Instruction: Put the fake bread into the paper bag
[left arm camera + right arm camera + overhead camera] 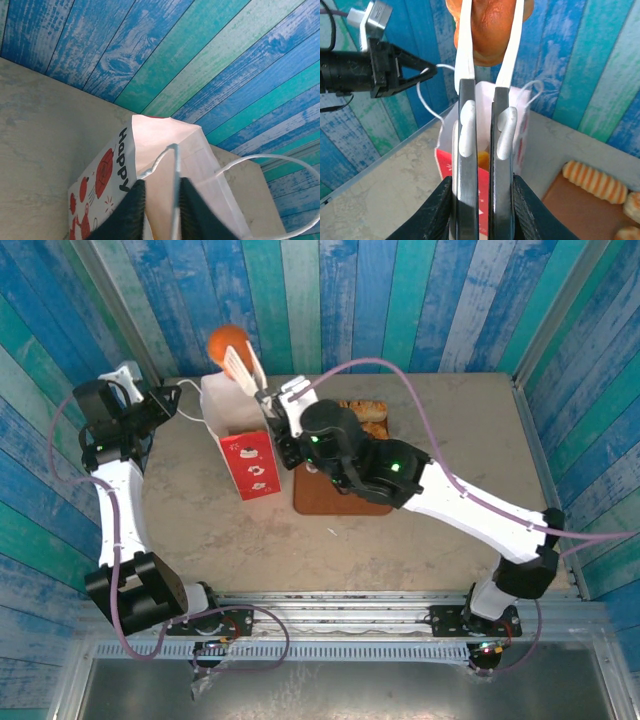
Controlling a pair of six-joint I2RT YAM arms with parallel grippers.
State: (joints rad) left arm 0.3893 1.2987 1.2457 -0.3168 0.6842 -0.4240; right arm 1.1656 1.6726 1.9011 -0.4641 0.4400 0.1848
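Right gripper [489, 15] is closest in the wrist view: dark fingers with long white tips, clamped on the round bun [487, 45], one piece of the fake bread. Bun is in the air, up by the top of the paper bag [248, 455] and toward its far side. Can't tell if it is squarely over the mouth.

Bag stands upright on the table [450, 440], mouth up, just left of the tray. Something orange shows low inside the mouth [482, 160], probably a piece already in, but too little is visible to be sure.

Left gripper [422, 70] is pinched on one thin handle loop [175, 165] and pulls that side outward. The other loop hangs free on the right-arm side.

Brown tray [330, 502] lies beside the bag, and a striped long loaf [595, 181] plus more pieces sit at its far end, so most of the task looks undone.

Step in hand, judged: drop the bun into the bag.
- Hold the left pinch firm so the mouth stays open and the bag stays standing.
- Centre the bun over the opening, then lower it past the rim before letting go.
- Keep the white tips off the free loop and the paper wall; the bag looks light and could tip or fold.
- Open only enough to free the bun, then lift straight up.
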